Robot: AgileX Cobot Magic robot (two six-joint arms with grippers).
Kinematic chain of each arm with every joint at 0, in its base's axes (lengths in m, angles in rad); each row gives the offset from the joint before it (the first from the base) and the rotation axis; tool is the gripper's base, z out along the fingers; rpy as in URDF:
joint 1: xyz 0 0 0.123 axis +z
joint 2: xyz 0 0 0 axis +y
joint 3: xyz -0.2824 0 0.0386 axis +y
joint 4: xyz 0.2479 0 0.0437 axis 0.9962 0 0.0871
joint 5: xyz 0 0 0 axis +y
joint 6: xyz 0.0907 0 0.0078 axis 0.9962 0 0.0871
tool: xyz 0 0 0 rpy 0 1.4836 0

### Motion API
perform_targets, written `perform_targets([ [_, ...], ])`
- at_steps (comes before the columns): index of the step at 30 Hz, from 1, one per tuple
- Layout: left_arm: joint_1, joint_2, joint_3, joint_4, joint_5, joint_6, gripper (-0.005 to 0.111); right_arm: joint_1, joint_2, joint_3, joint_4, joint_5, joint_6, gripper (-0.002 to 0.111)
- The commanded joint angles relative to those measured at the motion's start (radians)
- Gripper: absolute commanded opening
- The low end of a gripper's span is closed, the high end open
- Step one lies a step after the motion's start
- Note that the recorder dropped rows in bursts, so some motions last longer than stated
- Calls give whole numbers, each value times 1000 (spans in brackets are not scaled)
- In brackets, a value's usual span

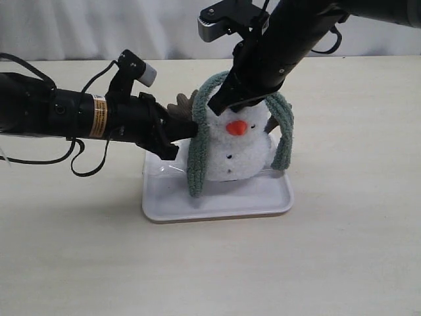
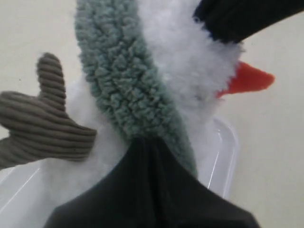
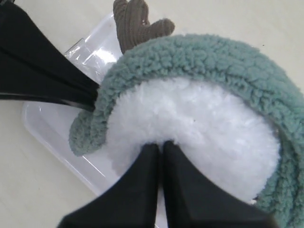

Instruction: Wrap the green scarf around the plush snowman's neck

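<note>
The plush snowman [image 1: 240, 153] stands upright on a white tray [image 1: 217, 205], orange nose facing forward. The green scarf [image 1: 197, 164] loops over the back of its head, one end hanging down each side. My left gripper [image 1: 190, 131] reaches in from the left and is shut on the scarf's left strand [image 2: 123, 80], fingertips [image 2: 148, 142] at the fabric beside a brown arm [image 2: 42, 123]. From above, my right gripper [image 1: 224, 107] comes down shut, its tips [image 3: 161, 145] pressed into the white head fluff [image 3: 199, 128] just inside the scarf's arc [image 3: 213, 57]. The neck crease is hidden.
The tray's clear rim [image 3: 52, 128] sits on a pale beige tabletop [image 1: 342, 250]. The snowman's other brown arm [image 1: 271, 124] is partly behind the right strand. Cables hang below the left arm [image 1: 85, 164].
</note>
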Motion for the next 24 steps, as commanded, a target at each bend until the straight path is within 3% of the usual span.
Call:
perform_targets([
  [1,-26,-1,-7,18,49,28,0,0,-3,10,0,35,-6,4],
  [6,-28,-1,-7,94,59,38,0,0,-3,10,4,101,-6,4],
  [13,-28,-1,-7,107,194,17,0,0,-3,10,41,124,-40,4],
  [16,-28,-4,-7,85,161,28,0,0,-3,10,45,121,-40,4],
  [20,-28,-38,-7,34,133,122,10,0,-3,10,48,121,-40,4],
  [24,-9,-176,-7,102,212,134,14,0,2,10,48,121,-40,4],
])
